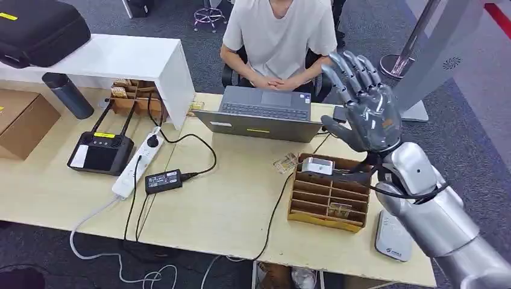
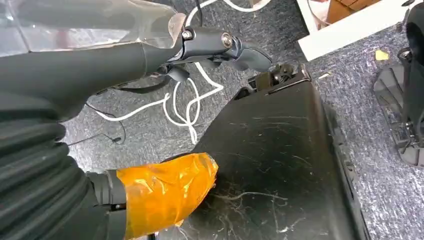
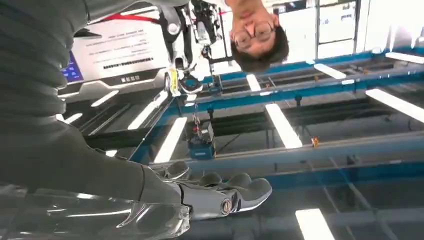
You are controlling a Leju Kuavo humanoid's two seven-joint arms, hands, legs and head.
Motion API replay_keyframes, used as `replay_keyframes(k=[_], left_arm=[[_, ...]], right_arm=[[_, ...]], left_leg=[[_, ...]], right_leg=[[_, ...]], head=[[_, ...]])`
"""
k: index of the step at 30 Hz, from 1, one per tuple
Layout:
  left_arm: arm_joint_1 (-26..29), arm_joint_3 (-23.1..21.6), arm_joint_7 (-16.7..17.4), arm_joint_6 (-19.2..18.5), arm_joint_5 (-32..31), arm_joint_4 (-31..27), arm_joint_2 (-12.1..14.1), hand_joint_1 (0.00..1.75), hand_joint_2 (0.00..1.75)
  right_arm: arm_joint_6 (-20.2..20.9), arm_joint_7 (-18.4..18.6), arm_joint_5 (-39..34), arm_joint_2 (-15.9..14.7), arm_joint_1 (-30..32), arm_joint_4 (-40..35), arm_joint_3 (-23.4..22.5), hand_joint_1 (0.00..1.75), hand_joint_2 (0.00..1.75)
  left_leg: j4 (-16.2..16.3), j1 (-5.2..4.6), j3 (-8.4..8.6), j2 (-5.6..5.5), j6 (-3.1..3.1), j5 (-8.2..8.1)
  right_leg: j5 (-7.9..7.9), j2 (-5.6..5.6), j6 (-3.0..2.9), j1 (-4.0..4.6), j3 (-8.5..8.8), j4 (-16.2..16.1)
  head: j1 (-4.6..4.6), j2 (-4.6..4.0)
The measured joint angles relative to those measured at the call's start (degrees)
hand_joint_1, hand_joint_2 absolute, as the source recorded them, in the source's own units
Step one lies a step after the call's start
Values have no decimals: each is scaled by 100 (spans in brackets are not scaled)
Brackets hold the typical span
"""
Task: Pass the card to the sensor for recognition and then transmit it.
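Note:
My right hand (image 1: 361,105) is raised above the table's right side, fingers spread and upright, with nothing in it. In the right wrist view its fingers (image 3: 220,192) stretch out toward the ceiling lights. Below it stands a brown cardboard card organizer (image 1: 328,195) with a card (image 1: 339,209) in a near slot. Another small card (image 1: 284,162) lies on the table just left of the organizer. My left hand (image 2: 165,115) hangs low over the floor, orange-taped thumb (image 2: 167,192) and dark fingers apart, holding nothing.
A person (image 1: 278,36) sits behind an open grey laptop (image 1: 262,114), hands folded. A white flat device (image 1: 395,238) lies at the table's right front edge. A power strip (image 1: 137,159), black adapter (image 1: 164,180), remote controller (image 1: 99,150) and cables occupy the left half.

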Motion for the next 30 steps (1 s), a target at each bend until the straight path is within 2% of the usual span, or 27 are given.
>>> replay_keyframes(k=[9,13,17,21,30], left_arm=[[1,0,0,-15,-192,0,22,0,175],[1,0,0,-24,-332,0,31,0,175],[1,0,4,-28,-372,0,46,0,175],[0,0,9,-50,-422,0,50,0,175],[0,0,9,-59,-459,0,61,0,175]], right_arm=[[470,157,-50,-591,424,-171,147,0,175],[1319,151,-370,-803,400,-48,265,0,175],[1676,129,-518,-934,313,37,376,0,175],[2442,61,-763,-1024,99,107,518,0,175],[2745,35,-909,-1102,-154,207,726,0,175]], left_leg=[[0,0,-2,0,0,0],[0,0,-4,-1,0,0],[0,0,-4,0,0,0],[0,0,-5,0,0,0],[0,0,-5,0,0,0]], right_leg=[[0,0,0,0,0,0],[0,-1,0,0,1,1],[0,-1,0,0,1,1],[0,-1,0,0,0,1],[0,-1,0,0,1,1]], head=[[2,0],[0,0],[0,0],[0,0],[0,0]])
